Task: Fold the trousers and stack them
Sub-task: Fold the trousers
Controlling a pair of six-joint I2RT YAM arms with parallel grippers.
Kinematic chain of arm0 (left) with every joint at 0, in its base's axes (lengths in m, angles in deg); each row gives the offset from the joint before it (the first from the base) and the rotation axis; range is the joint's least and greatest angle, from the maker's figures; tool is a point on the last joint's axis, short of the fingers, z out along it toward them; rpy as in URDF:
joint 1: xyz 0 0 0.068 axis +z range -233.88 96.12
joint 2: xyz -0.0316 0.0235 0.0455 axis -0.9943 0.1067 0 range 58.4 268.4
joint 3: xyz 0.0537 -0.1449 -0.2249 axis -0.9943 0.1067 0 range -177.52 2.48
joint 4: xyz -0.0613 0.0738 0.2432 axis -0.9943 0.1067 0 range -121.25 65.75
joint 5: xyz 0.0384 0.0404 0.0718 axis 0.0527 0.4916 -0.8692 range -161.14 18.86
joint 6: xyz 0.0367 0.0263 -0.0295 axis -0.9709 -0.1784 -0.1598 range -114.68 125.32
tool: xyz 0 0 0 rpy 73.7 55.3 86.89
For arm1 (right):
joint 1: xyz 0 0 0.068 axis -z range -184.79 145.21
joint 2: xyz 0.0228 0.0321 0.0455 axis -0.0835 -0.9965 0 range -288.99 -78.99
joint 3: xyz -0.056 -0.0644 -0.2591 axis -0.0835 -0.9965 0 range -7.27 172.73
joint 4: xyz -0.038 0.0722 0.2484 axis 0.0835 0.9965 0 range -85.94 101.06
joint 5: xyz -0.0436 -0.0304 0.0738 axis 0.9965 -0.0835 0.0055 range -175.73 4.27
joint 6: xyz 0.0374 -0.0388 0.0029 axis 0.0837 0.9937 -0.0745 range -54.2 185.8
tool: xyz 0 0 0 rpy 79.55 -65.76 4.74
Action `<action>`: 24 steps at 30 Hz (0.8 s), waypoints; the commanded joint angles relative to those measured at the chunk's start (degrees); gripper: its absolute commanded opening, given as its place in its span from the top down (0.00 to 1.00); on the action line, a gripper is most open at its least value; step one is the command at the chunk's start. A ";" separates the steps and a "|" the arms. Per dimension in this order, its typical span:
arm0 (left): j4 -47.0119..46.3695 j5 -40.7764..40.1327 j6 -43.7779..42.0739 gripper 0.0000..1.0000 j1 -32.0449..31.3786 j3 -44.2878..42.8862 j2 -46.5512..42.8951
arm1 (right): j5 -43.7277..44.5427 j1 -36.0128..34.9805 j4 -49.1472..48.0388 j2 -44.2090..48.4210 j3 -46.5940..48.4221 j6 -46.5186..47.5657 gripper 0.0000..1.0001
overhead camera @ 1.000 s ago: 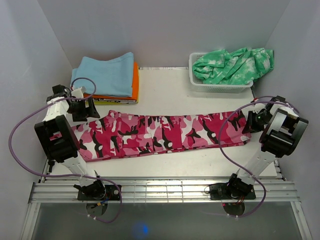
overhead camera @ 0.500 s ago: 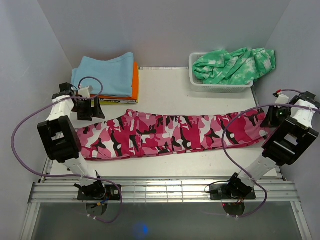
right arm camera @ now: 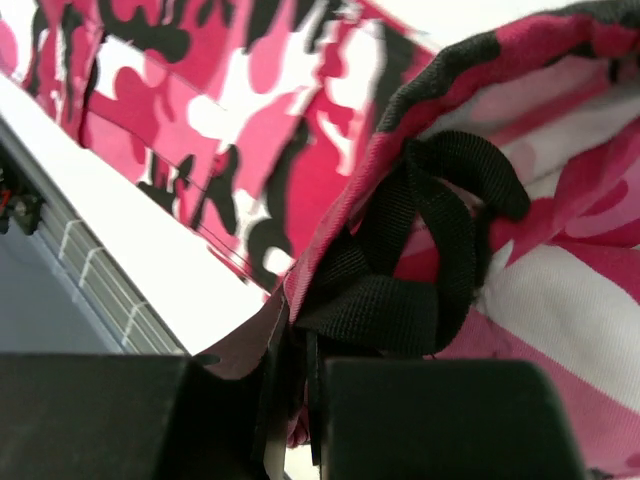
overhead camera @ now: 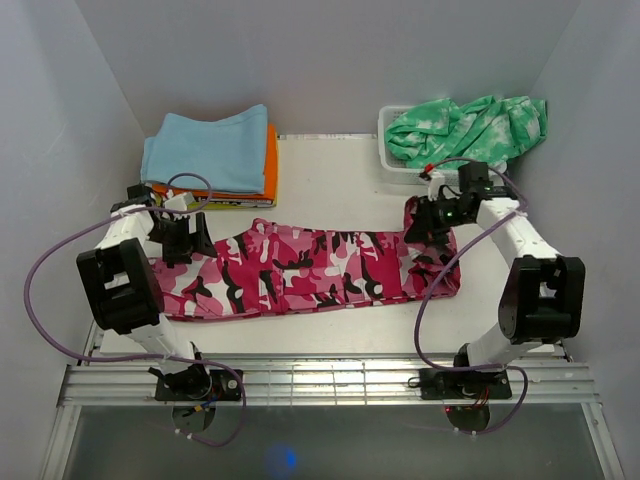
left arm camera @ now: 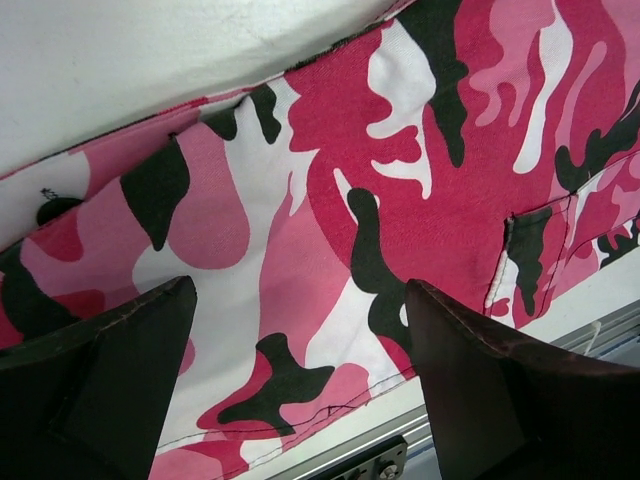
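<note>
At the far left of the white table (overhead camera: pixel 330 180), a folded light blue cloth (overhead camera: pixel 205 148) lies on an orange one (overhead camera: pixel 270 165). Just in front, the left gripper (overhead camera: pixel 185 238) sits over the left end of the pink camouflage fabric trousers (overhead camera: pixel 300 270), its dark fingers (left arm camera: pixel 110 380) spread wide, gripping nothing. The trousers lie flat across the table's middle. Their right end is raised and curled over, pinched with a black webbing strap (right arm camera: pixel 420 250) in the right gripper (overhead camera: pixel 432 222). Behind it, a white plastic basket (overhead camera: pixel 398 160) holds a green-and-white tie-dye garment (overhead camera: pixel 465 130).

Pink-camouflage trousers (overhead camera: pixel 300 270): hot pink, pale pink, white, black blotches.
</note>
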 commanded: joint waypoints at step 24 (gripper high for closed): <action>-6.97 -5.83 8.37 0.02 -3.21 11.86 -5.29 | 10.62 -34.39 -26.41 -10.94 -0.17 -33.33 0.92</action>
